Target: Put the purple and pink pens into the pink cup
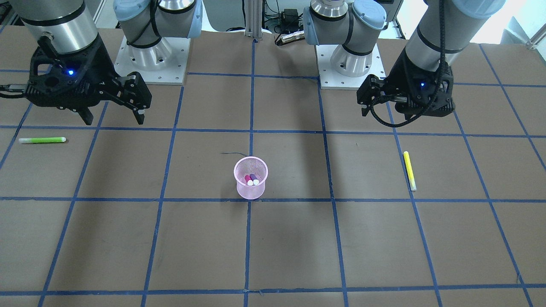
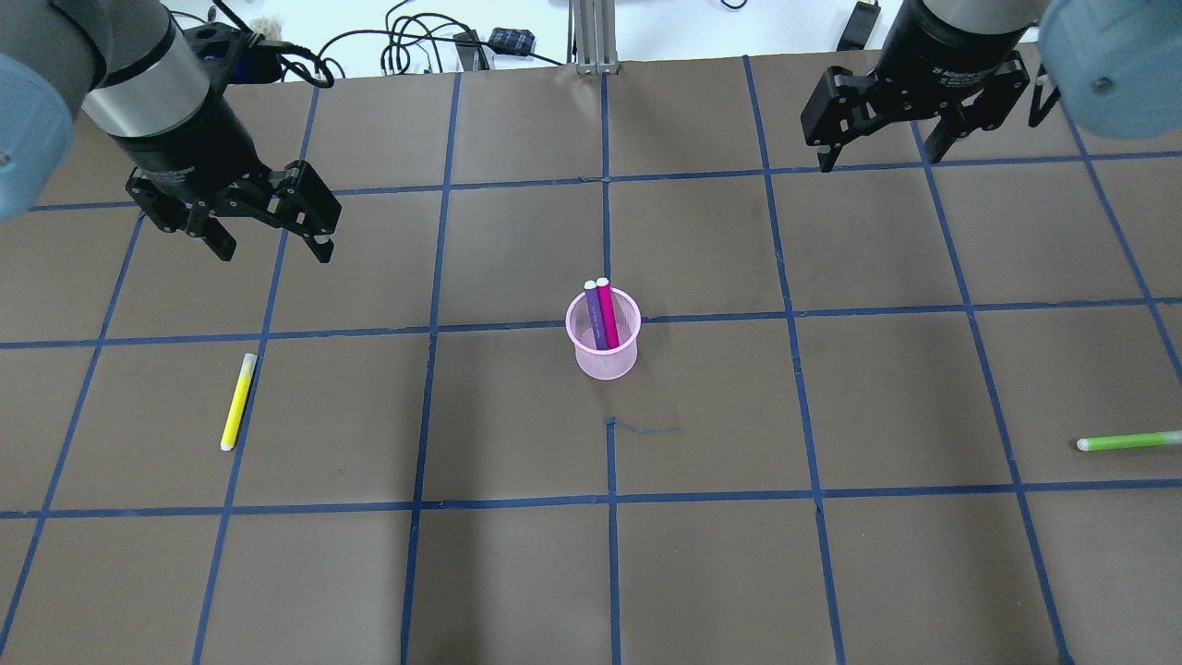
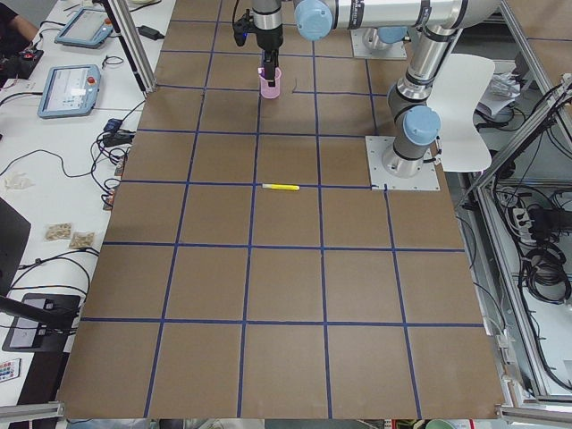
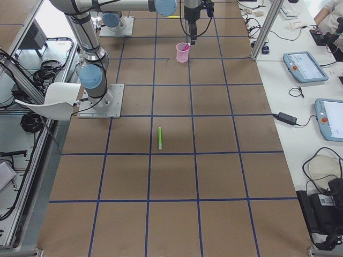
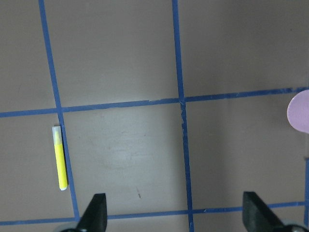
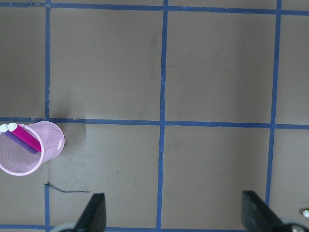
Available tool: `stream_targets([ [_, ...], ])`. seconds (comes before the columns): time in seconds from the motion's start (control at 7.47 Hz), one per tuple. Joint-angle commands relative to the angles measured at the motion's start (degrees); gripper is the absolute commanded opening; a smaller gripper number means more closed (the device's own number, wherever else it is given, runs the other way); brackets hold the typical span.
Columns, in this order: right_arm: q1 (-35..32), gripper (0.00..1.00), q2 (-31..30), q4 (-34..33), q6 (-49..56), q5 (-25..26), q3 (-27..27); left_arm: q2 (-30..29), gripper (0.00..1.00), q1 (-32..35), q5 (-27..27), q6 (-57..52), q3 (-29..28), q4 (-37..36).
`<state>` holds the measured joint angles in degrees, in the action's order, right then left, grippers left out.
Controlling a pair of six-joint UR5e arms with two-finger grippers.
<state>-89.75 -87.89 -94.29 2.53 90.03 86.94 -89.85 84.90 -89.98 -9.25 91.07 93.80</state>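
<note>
The pink mesh cup (image 2: pixel 605 356) stands upright near the table's middle, also in the front view (image 1: pixel 251 189) and the right wrist view (image 6: pixel 29 157). The purple pen (image 2: pixel 595 319) and the pink pen (image 2: pixel 608 314) stand inside it side by side, leaning on its rim with white caps up. My left gripper (image 2: pixel 272 249) is open and empty, raised above the table left of the cup, its fingertips (image 5: pixel 96 212) spread wide. My right gripper (image 2: pixel 877 162) is open and empty, raised at the far right, its fingertips (image 6: pixel 94 212) also spread wide.
A yellow pen (image 2: pixel 237 402) lies flat on the left side, below my left gripper, and shows in the left wrist view (image 5: pixel 59 158). A green pen (image 2: pixel 1127 441) lies flat near the right edge. Blue tape lines grid the brown table.
</note>
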Motion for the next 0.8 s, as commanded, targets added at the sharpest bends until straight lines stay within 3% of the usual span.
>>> stream_targets([
  [0.0,0.0,1.0,0.0,0.2,0.1,0.1,0.2,0.8,1.0,-0.4,0.4,-0.1,0.9,1.2],
  [0.67,-0.1,1.0,-0.1,0.2,-0.2,0.1,0.3,0.9,1.0,-0.4,0.9,0.2,1.0,1.0],
])
